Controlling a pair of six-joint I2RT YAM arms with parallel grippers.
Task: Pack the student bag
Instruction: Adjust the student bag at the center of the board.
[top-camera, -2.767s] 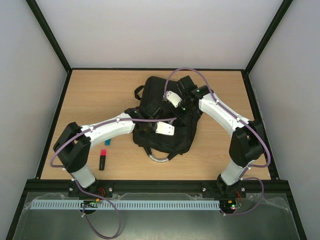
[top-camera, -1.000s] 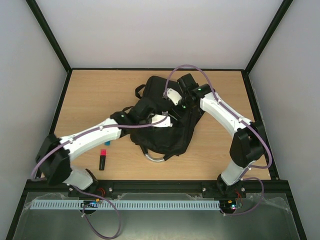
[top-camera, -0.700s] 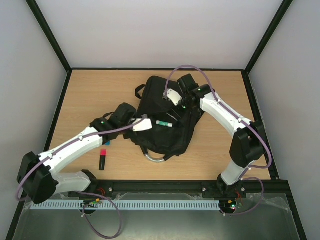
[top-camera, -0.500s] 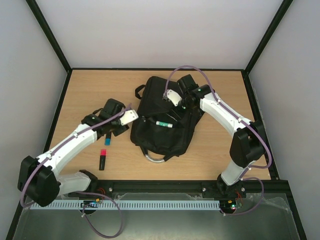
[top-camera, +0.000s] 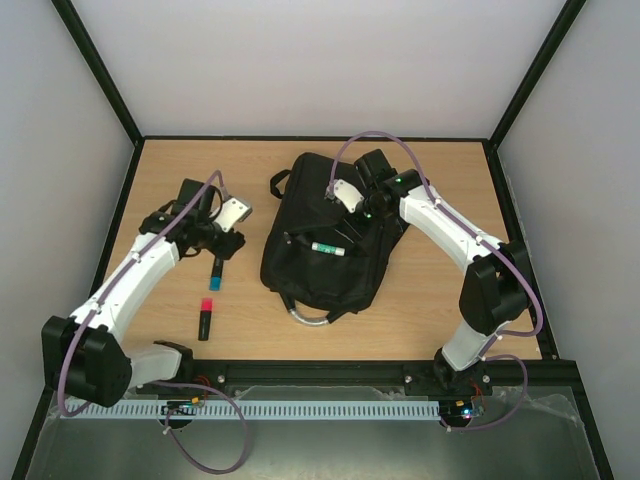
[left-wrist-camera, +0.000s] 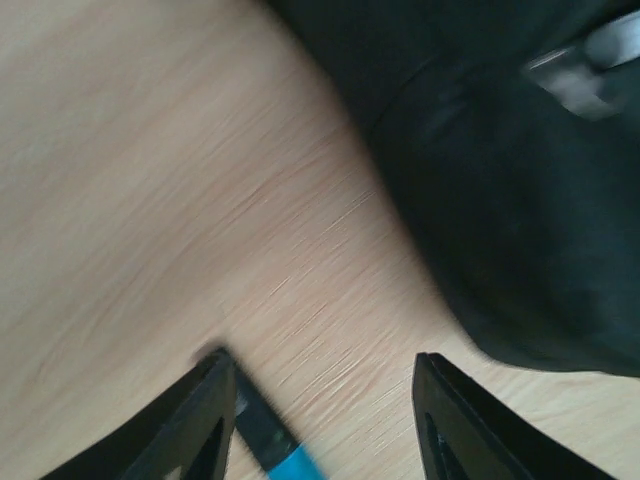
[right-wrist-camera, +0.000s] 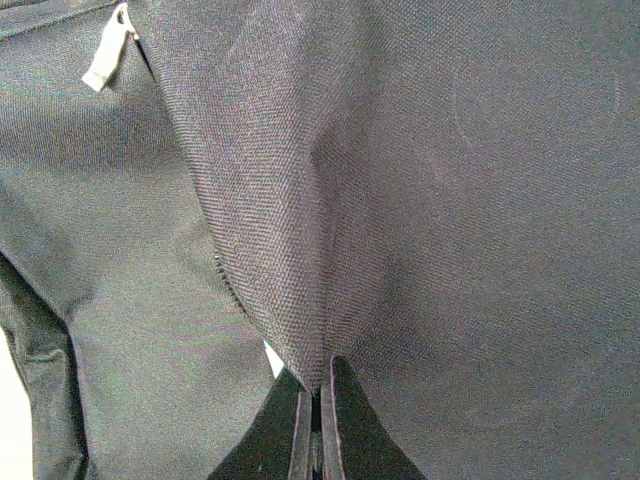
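Note:
The student bag (top-camera: 320, 255) lies in the middle of the table, its silver handle loop (top-camera: 310, 317) toward me. A white marker with green ends (top-camera: 327, 247) lies in its open pocket. My right gripper (top-camera: 355, 218) is shut on a fold of the bag's fabric (right-wrist-camera: 300, 250) and holds it up, fingers pinched together (right-wrist-camera: 318, 410). My left gripper (top-camera: 224, 248) is open and empty, left of the bag, low over a black and blue marker (top-camera: 216, 270). In the left wrist view that marker (left-wrist-camera: 270, 442) lies just inside the left finger (left-wrist-camera: 205, 420).
A black highlighter with a pink cap (top-camera: 205, 318) lies on the wood near the front left. The bag's edge (left-wrist-camera: 500, 200) fills the upper right of the left wrist view. A grey zip pull (right-wrist-camera: 105, 60) shows at the right wrist view's top left.
My left arm has drawn back leftward off the bag, leaving the green-ended marker in the pocket, and now hangs over the blue marker. The right gripper has held still.

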